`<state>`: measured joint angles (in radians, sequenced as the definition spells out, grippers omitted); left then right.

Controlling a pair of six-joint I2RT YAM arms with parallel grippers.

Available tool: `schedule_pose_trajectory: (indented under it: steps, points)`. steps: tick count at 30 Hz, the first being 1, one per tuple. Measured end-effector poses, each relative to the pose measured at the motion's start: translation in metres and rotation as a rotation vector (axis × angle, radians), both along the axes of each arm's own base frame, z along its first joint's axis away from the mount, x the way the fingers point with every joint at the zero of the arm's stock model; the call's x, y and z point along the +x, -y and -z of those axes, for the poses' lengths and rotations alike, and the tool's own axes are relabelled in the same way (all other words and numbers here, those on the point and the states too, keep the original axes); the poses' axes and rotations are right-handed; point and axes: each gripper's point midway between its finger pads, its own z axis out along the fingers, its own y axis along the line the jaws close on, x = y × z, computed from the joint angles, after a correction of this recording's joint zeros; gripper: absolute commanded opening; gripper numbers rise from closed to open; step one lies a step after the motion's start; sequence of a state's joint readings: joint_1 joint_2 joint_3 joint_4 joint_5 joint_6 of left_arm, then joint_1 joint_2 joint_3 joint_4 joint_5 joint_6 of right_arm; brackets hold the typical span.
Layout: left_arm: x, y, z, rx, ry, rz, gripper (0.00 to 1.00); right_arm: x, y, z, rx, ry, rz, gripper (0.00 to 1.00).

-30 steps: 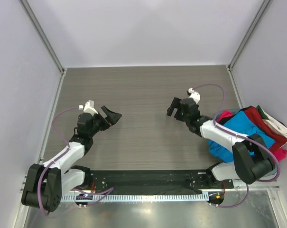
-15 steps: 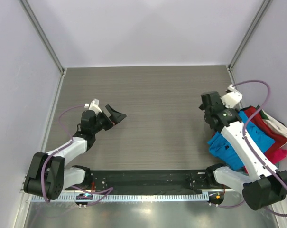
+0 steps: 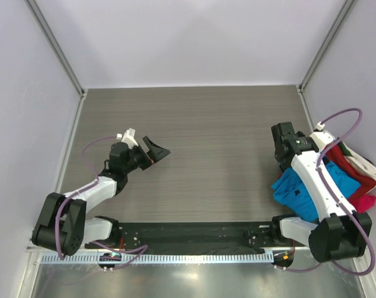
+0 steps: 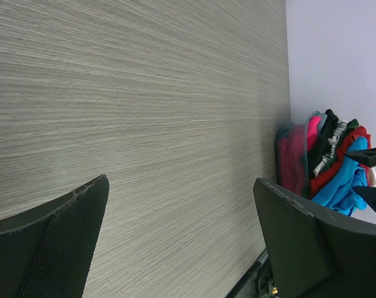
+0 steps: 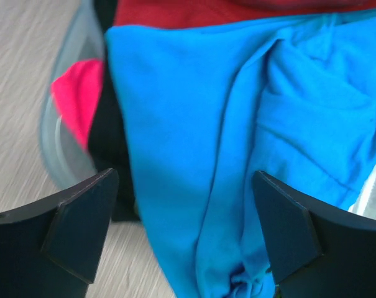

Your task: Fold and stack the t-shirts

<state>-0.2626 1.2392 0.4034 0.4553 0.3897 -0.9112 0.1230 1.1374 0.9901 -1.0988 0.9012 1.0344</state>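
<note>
The t-shirts lie in a crumpled pile at the table's right edge: a bright blue one (image 3: 298, 189) on the near left, a red one (image 3: 345, 162) behind it, white cloth (image 3: 366, 165) at the far right and magenta (image 3: 365, 202) at the near right. My right gripper (image 3: 286, 151) hangs open over the pile's left side. In the right wrist view the blue shirt (image 5: 194, 112) fills the gap of that gripper (image 5: 185, 177), with magenta (image 5: 79, 99) to its left and red (image 5: 206, 12) above. My left gripper (image 3: 154, 151) (image 4: 180, 186) stands open and empty over bare table.
The wood-grain table (image 3: 200, 124) is walled at the back and on both sides. From the left wrist the pile (image 4: 324, 161) shows far off against the right wall. A translucent grey edge (image 5: 57, 124) curves round the magenta cloth. The arm bases' black rail (image 3: 194, 234) runs along the near edge.
My right arm has swung from the table's middle to the right, over the shirt pile, and its gripper now points down at the blue shirt. My left gripper has crept slightly right.
</note>
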Motion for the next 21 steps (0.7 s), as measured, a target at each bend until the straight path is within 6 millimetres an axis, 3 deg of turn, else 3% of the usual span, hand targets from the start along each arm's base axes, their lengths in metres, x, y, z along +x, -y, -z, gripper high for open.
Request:
schedule_pose_trajectory:
  steps: [3, 4, 8, 12, 15, 21]
  points:
    - [0.000, 0.002, 0.001, -0.002, -0.004, 0.008, 1.00, -0.001, 0.010, 0.006, -0.027, -0.030, 0.053, 0.78]
    - [-0.001, 0.003, 0.001, -0.003, -0.005, 0.011, 1.00, -0.001, 0.013, 0.008, -0.032, -0.038, 0.070, 0.53]
    - [-0.002, 0.004, 0.001, -0.004, -0.007, 0.019, 1.00, 0.001, 0.021, 0.014, -0.039, -0.064, 0.114, 0.05]
    - [-0.002, 0.005, 0.002, -0.005, -0.009, 0.024, 1.00, 0.000, 0.024, 0.011, -0.039, -0.062, 0.121, 0.01]
    - [-0.002, 0.006, 0.002, -0.005, -0.009, 0.024, 0.99, -0.001, 0.025, -0.003, -0.049, -0.025, 0.125, 0.01]
    - [0.001, 0.008, 0.006, -0.003, -0.026, 0.030, 0.98, -0.008, 0.031, -0.080, -0.076, 0.169, 0.113, 0.01]
